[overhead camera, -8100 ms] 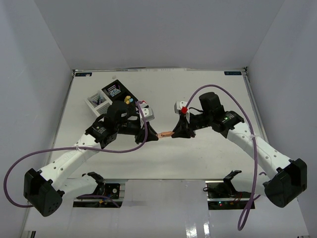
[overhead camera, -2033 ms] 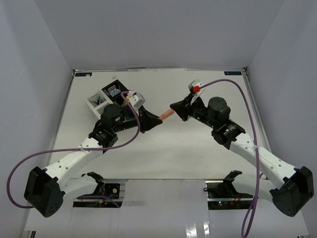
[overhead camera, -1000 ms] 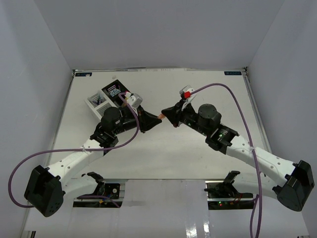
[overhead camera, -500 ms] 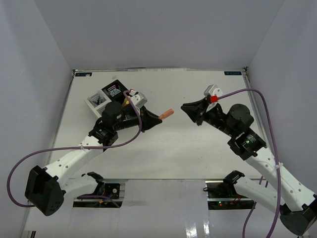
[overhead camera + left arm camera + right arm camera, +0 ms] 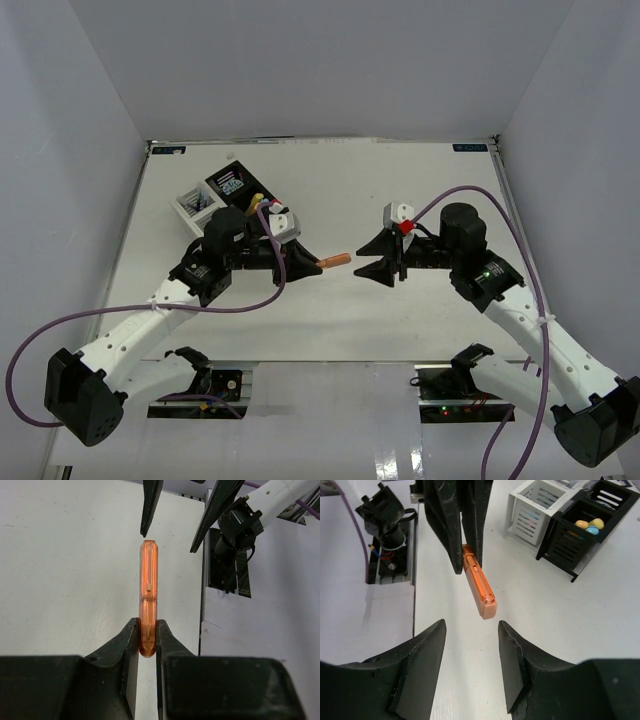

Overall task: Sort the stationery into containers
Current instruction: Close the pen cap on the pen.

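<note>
My left gripper is shut on one end of an orange highlighter and holds it level above the table, pointing right. In the left wrist view the highlighter sticks straight out from between my fingertips. My right gripper is open and empty, facing the highlighter's free end with a small gap. In the right wrist view the highlighter hangs just beyond my open gripper. The cluster of black containers and white containers stands at the far left.
In the right wrist view a black compartment holds yellow and blue highlighters, and a white compartment stands beside it. Purple cables loop from both arms. White walls enclose the table on three sides.
One second ago both grippers met at the highlighter. The right gripper let go, swung away to the right, then came back facing it. The left gripper moved the highlighter nearer and lower.
</note>
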